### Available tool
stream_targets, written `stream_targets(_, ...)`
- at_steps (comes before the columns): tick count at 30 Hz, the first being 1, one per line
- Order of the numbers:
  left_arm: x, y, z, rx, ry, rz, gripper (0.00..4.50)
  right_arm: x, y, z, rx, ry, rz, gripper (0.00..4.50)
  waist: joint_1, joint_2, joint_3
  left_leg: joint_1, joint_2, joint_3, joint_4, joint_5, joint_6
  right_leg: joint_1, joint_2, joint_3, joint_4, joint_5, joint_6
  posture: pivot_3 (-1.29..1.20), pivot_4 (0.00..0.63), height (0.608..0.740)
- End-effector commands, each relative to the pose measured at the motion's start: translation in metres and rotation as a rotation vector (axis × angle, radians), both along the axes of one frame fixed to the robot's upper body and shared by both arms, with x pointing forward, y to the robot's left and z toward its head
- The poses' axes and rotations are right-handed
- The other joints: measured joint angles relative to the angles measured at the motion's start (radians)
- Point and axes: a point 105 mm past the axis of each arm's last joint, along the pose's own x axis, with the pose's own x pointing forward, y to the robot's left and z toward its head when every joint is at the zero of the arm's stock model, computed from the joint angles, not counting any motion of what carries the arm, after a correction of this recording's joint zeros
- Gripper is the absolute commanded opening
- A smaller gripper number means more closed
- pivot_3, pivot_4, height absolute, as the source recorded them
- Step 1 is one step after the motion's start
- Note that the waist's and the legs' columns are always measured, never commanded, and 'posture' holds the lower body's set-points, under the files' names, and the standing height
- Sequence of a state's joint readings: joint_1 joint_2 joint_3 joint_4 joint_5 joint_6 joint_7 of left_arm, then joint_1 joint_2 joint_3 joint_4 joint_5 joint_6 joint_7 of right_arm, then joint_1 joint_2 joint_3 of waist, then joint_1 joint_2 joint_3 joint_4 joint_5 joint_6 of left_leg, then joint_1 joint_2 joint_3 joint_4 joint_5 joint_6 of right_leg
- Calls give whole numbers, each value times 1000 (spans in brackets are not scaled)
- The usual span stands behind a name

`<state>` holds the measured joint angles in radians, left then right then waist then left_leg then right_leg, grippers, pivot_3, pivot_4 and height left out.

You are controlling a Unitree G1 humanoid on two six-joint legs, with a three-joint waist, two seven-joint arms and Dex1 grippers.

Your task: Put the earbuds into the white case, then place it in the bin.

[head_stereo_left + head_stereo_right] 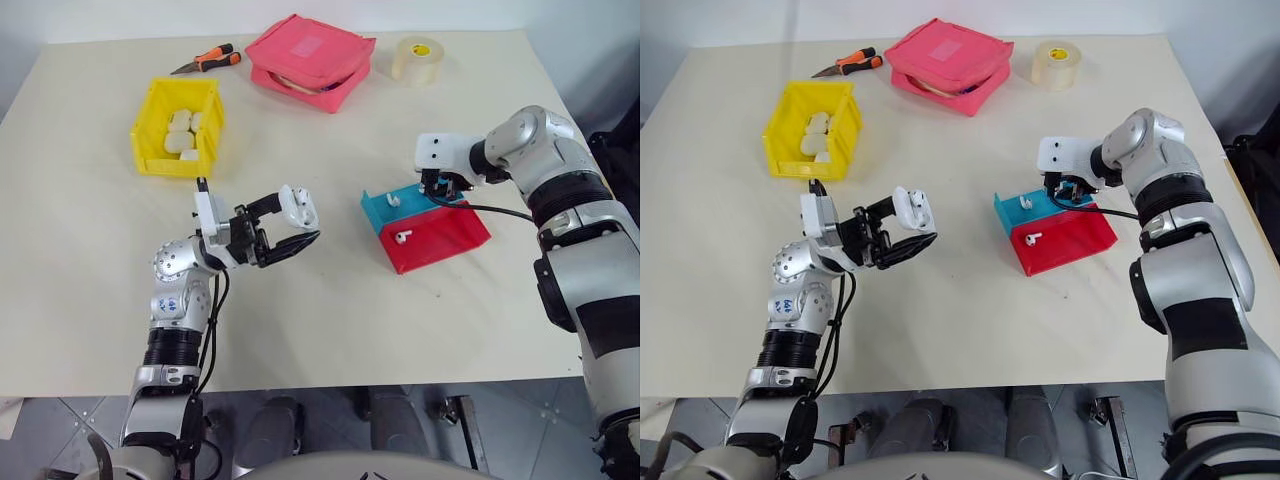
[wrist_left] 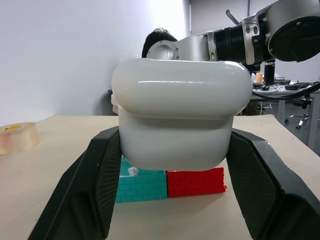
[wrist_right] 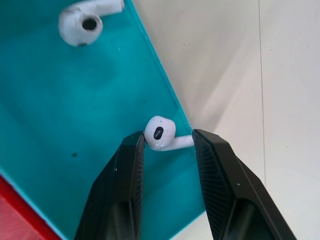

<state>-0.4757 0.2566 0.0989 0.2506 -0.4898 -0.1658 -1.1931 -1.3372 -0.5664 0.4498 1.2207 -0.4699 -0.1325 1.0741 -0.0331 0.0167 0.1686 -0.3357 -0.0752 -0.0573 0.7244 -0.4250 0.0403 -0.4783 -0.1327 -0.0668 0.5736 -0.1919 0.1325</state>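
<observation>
Between claw fingers, glossy white earbud

Glossy white case, plastic bin

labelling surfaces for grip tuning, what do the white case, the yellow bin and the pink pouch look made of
White case: hard glossy plastic, judging by the sharp highlights along its lid. Yellow bin: rigid moulded plastic, with thin, stiff walls and an even sheen. Pink pouch: probably fabric, matte with soft edges.
</observation>
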Motion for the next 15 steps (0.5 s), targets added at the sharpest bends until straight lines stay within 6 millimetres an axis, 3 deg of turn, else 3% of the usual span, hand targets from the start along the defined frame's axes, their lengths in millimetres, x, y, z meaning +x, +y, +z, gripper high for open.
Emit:
stream_targets(1,-4,1,8,-16,-35,-1,2779,5,2,17,-20,-72,23,1574,-1,0,0,0,0,1,0,0,0,0,0,0,1,0,0,0,150,740)
stream_targets(9,-7,0,7,-18,-35,-1,2779,5,9,25,21,-94,52,1574,-3,0,0,0,1,3,0,0,0,-2,0,0,1,-1,-1,0,150,740)
stream_targets(15,-7,-2,7,-21,-32,-7,2779,1,2,18,1,-50,45,1574,-3,0,0,0,1,3,0,0,0,-2,0,0,1,-1,-1,0,150,740)
